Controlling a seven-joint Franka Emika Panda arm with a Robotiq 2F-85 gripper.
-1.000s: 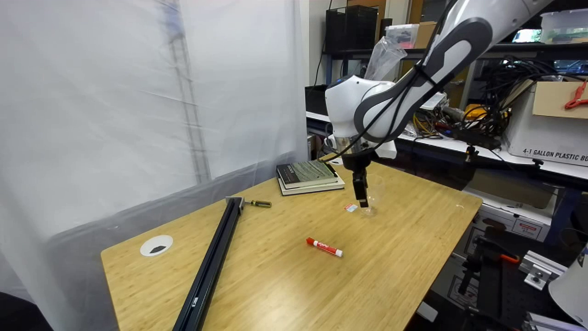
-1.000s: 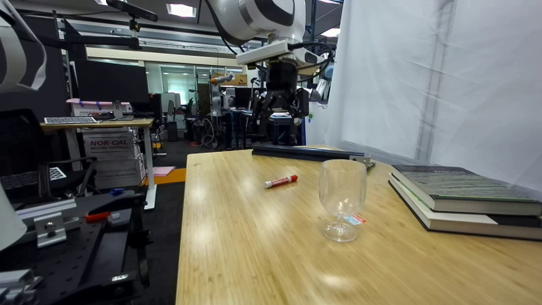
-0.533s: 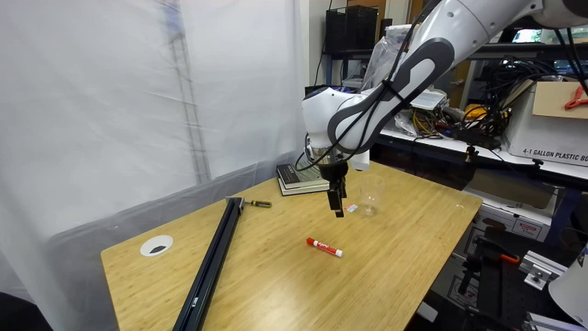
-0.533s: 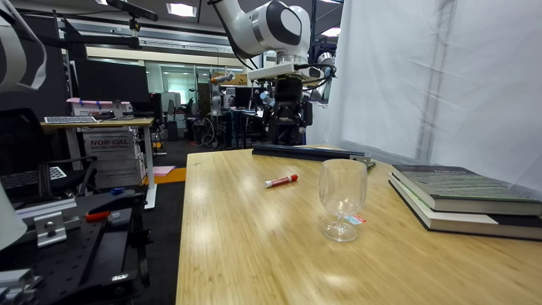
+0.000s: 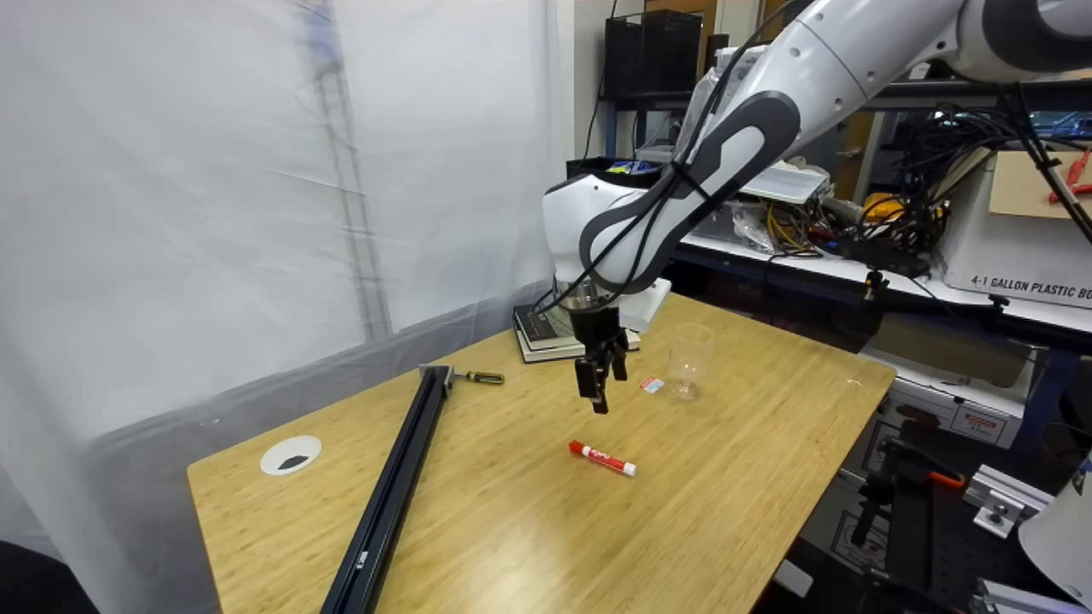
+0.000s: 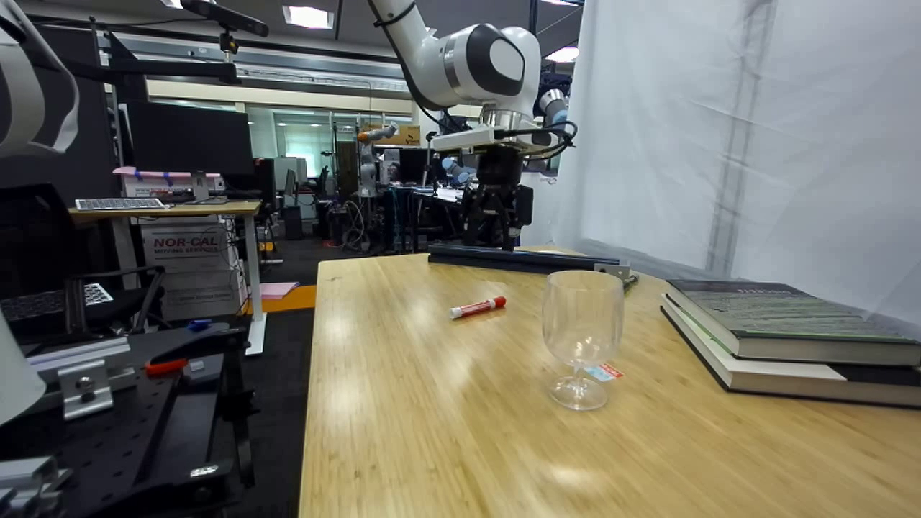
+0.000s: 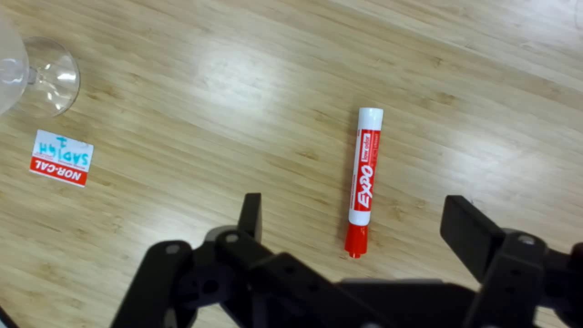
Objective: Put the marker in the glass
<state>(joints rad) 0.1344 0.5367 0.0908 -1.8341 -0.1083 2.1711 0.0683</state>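
Note:
The red marker (image 5: pixel 603 459) with a white end lies on the table in both exterior views (image 6: pixel 478 308). In the wrist view the marker (image 7: pixel 364 177) lies lengthwise between the spread fingers, its red cap toward the gripper's base. My gripper (image 7: pixel 351 198) is open and empty, its fingertips wide apart. In an exterior view the gripper (image 5: pixel 607 394) hangs above the table, higher than the marker and on its far side. The clear stemmed glass (image 6: pixel 581 320) stands upright on the table; part of it shows at the wrist view's left edge (image 7: pixel 50 77).
Stacked books (image 6: pixel 791 324) lie at one table edge. A long black bar (image 5: pixel 392 486) and a screwdriver (image 5: pixel 485 378) lie near the curtain side. A small red-white label (image 7: pixel 61 157) lies beside the glass. A white grommet (image 5: pixel 290 455) sits in the tabletop.
The arm has moved lower and away from the glass, toward the bar side, coming nearer to the marker. The marker and glass have not moved.

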